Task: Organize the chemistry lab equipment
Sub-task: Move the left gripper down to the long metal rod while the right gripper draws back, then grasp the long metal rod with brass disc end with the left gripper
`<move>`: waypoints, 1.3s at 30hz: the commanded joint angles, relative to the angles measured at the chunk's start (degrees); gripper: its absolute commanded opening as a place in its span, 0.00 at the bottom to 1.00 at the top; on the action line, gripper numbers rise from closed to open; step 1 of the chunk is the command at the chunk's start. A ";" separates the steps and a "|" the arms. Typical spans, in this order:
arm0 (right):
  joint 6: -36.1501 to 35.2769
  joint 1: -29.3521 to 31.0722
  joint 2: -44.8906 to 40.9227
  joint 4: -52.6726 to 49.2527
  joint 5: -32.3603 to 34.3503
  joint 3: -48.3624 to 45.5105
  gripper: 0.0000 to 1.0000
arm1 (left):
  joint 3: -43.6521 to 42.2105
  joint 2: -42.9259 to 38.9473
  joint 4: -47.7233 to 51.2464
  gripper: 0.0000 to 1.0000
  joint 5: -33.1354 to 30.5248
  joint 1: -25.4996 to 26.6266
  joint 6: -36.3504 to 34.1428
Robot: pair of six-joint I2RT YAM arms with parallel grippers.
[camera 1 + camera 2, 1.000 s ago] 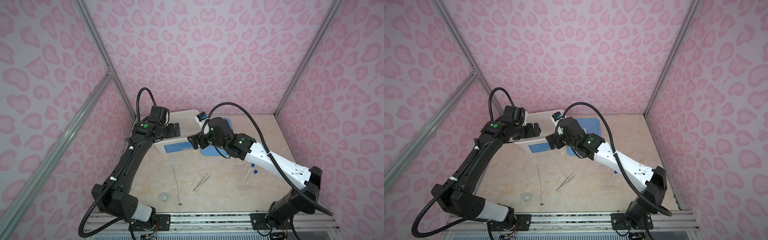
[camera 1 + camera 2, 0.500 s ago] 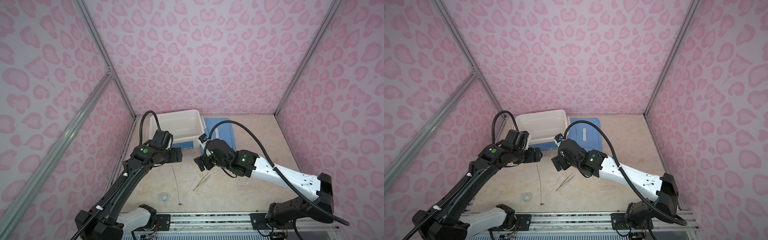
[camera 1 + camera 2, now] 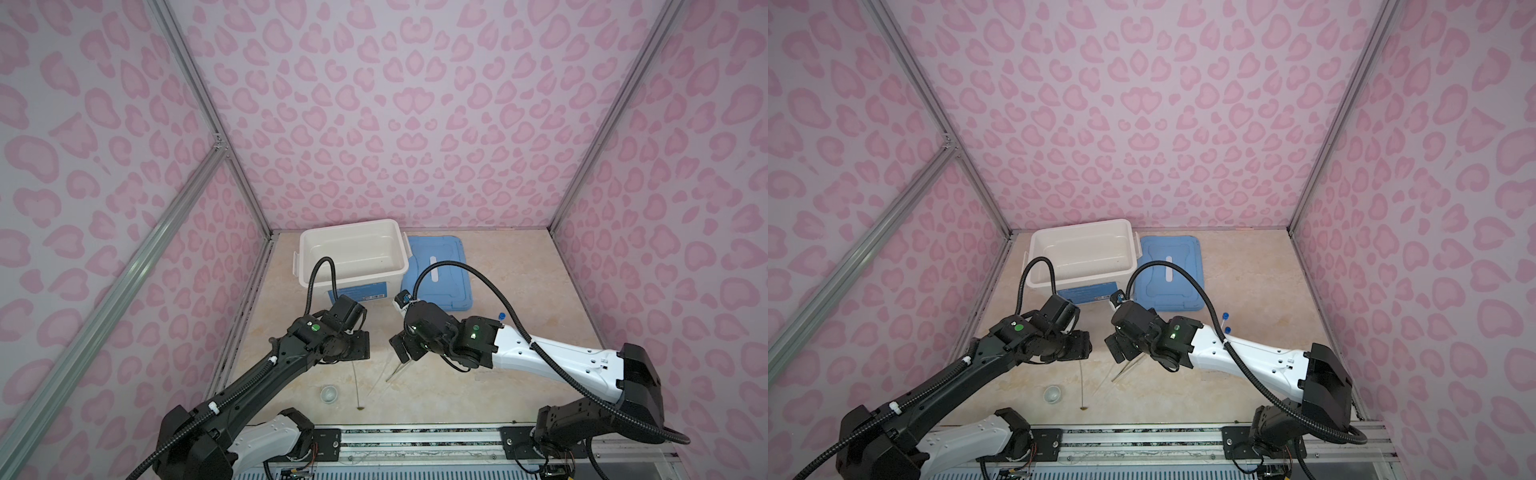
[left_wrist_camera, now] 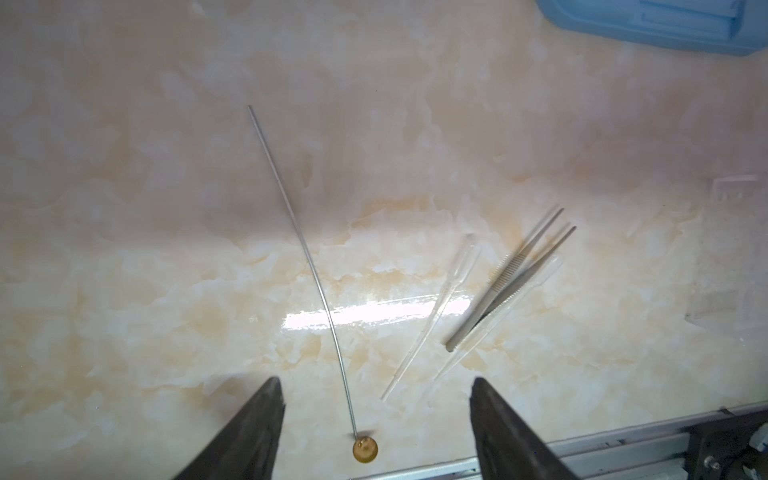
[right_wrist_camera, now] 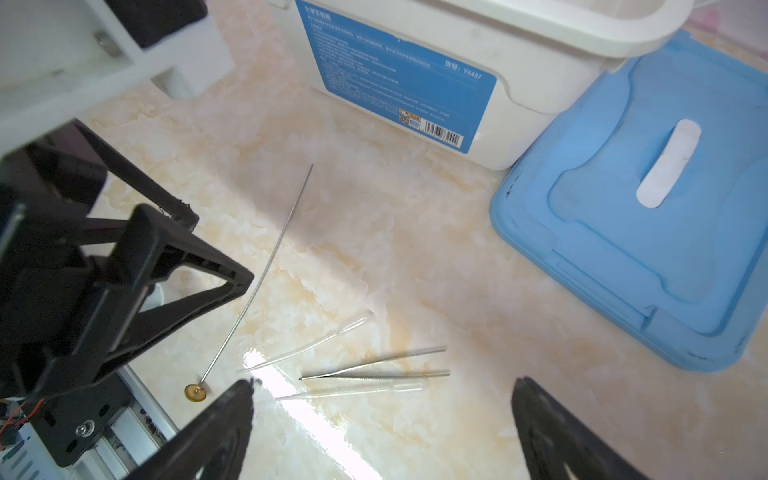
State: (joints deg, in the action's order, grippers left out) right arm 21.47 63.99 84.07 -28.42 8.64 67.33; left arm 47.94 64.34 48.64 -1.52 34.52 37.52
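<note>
A long thin rod [image 4: 307,257] with a brass disc at its end lies on the marble table. Beside it lie metal tweezers [image 4: 511,274] between two clear droppers [image 4: 436,316]. My left gripper [image 4: 376,380] hangs open above the far part of the rod, holding nothing. My right gripper [image 5: 384,382] is wide open over the tweezers [image 5: 374,368], also empty. A small white dish [image 3: 328,393] sits near the front edge. Blue tube caps [image 3: 1226,316] show behind the right arm. The clear rack is mostly hidden by that arm.
A white bin [image 3: 349,226] stands open at the back left, with its blue lid [image 3: 436,245] flat on the table to its right. The metal rail [image 3: 415,436] runs along the front edge. Pink walls close in three sides.
Both arms have come forward and down from the bin to hover low over the rod and tweezers. The left jaws have narrowed a little.
</note>
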 commanded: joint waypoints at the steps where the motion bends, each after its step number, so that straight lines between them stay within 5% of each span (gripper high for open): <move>1: 2.32 0.23 0.07 2.79 -1.79 -1.71 0.98 | -3.04 0.80 -3.79 0.72 -1.56 0.43 4.00; 15: 5.32 0.31 -0.07 5.28 -1.07 -6.74 0.97 | -11.78 6.92 -12.52 0.58 -5.55 3.14 10.04; 39: 5.12 0.53 1.07 4.32 -0.19 -5.98 0.97 | -12.77 14.51 -16.94 0.31 -9.17 3.53 11.61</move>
State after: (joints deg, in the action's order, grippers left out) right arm 26.35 64.38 84.84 -23.88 7.57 61.30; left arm 35.62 77.84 32.42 -10.90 38.00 47.94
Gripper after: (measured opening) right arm 0.965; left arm 0.314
